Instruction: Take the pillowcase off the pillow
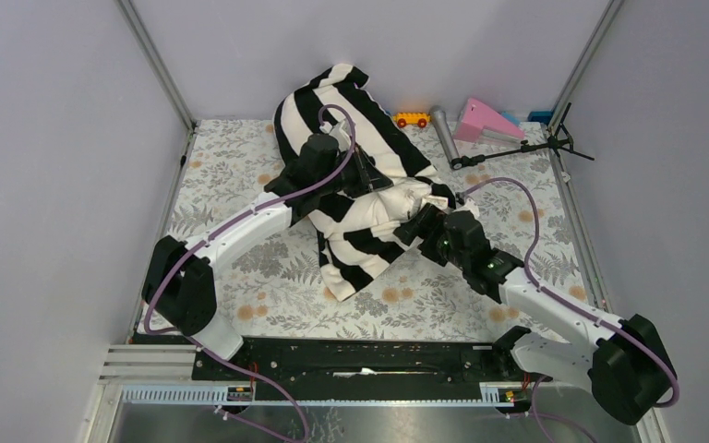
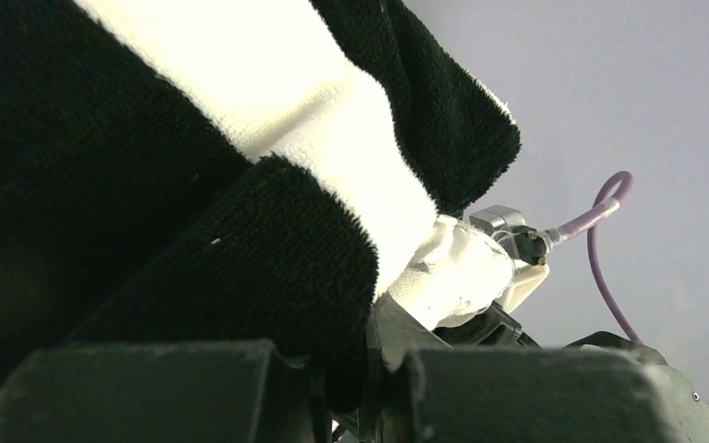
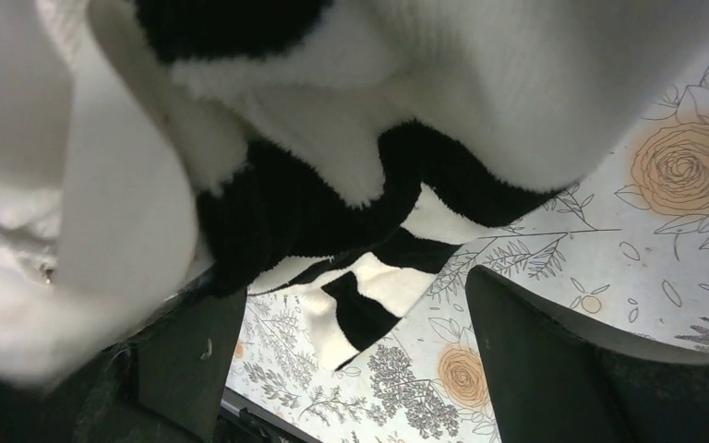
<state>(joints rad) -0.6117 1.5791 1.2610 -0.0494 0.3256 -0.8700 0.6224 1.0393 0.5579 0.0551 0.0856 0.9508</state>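
The black and white striped pillowcase lies bunched in the middle of the table, lifted at its far end. The cream pillow shows at its near right opening. My left gripper is on top of the bundle and is shut on a fold of the pillowcase; the pillow's corner pokes out just past it. My right gripper is at the pillow's right end. In its wrist view it is open with a flap of the pillowcase and the table in view between the fingers. The pillow presses on the left finger, and the pillowcase hangs above.
A floral cloth covers the table. Along the back right lie a yellow toy car, a grey cylinder, a pink wedge and a black tripod. Grey walls close the left, back and right sides.
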